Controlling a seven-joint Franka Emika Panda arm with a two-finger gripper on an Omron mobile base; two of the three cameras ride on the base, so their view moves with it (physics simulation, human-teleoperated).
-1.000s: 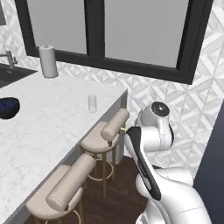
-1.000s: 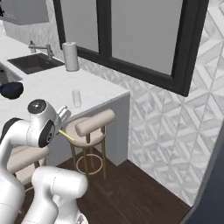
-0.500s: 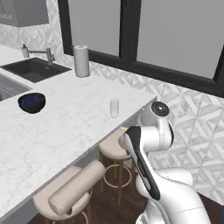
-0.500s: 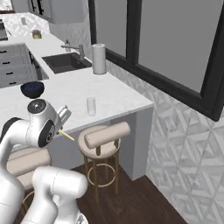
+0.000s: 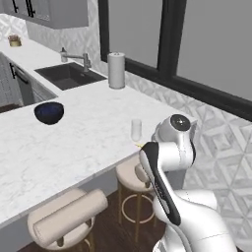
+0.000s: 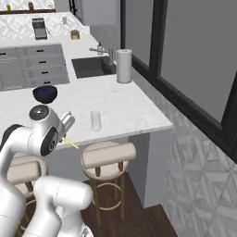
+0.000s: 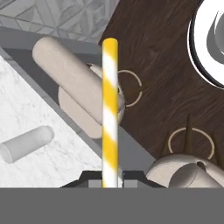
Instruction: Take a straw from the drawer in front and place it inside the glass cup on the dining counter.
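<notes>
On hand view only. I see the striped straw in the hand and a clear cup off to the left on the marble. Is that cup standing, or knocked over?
Observer: Standing. Both base views show the glass cup upright, near the stool-side edge of the dining counter.
Operator: Anything crowding it?
Observer: No. The dark blue bowl sits well apart from it, farther along the counter toward the sink.
Operator: Where's the hand against the counter?
Observer: In the right base view the hand is off the counter's edge on the stool side, and the straw slants downward out of it.
</notes>
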